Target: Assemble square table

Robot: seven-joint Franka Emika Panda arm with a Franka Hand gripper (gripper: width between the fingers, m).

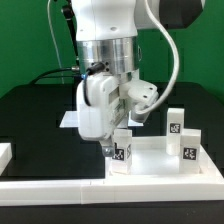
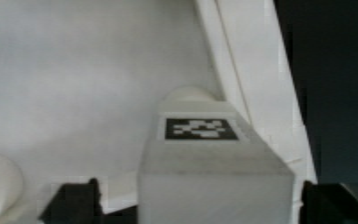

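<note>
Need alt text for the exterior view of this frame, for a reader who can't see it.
A white robot arm reaches down to a white tagged leg standing at the near corner of the square white tabletop on a black table, its gripper at the leg. Two more tagged legs stand upright toward the exterior view's right.

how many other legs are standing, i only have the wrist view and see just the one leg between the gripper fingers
Observer: Two more. The far leg and the near leg both stand upright at the table top's side on the exterior view's right.
Operator: where on the top is my leg
Observer: Your leg is upright at the near corner on the exterior view's left, under the gripper.
</note>
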